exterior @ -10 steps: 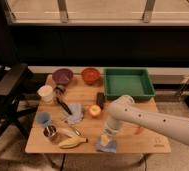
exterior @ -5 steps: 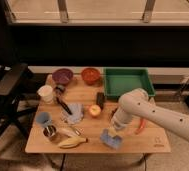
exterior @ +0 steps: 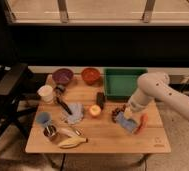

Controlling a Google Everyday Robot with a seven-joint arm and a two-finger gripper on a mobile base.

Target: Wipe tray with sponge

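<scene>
Your gripper (exterior: 126, 118), low over the right half of the table (exterior: 98, 141), is clamped on the sponge (exterior: 128, 124) beneath it; the tray (exterior: 123, 83) lies just beyond, long axis running left to right.

The arm (exterior: 157, 88) is off-white, smooth and rounded, with small dark dots along it. Its gripper (exterior: 127, 117), right of centre, looks pale.

gripper (exterior: 128, 116): has moved right and back from the front edge of the table (exterior: 105, 141), now clamped shut.
sponge (exterior: 126, 124): has travelled with it, held just beneath it.
</scene>
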